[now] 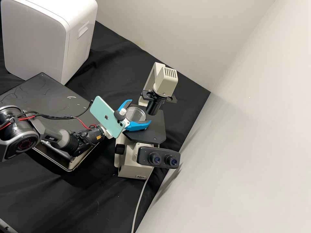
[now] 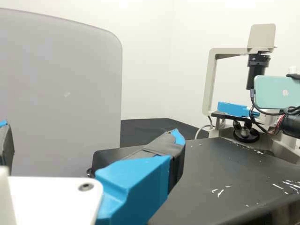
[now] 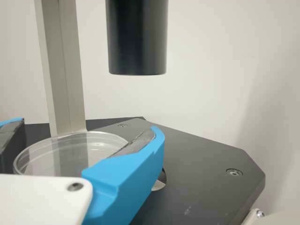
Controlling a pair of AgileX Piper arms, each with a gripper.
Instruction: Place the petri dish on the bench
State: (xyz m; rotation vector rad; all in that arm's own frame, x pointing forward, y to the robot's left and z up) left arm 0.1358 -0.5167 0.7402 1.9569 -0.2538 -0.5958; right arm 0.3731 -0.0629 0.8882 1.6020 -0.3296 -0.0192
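A clear petri dish (image 1: 135,114) (image 3: 65,152) rests on the black stage (image 1: 152,132) (image 3: 201,159) of a beige microscope (image 1: 136,165), under its dark condenser tube (image 3: 136,37). My right gripper (image 1: 133,116) (image 3: 84,136) comes in from the left, and its blue fingers (image 3: 126,173) press against both sides of the dish. My left gripper (image 2: 89,133) is held low over a glossy black plate (image 2: 225,173) with its fingers wide apart and nothing between them. It faces the microscope (image 2: 234,79) from a distance.
A large white box (image 1: 42,35) (image 2: 56,93) stands at the back left, beside the black plate (image 1: 39,94). A mint phone (image 1: 105,116) (image 2: 276,91) is mounted on the right wrist. A pale cable (image 1: 139,200) trails from the microscope towards the bench's front edge. A white wall borders the right.
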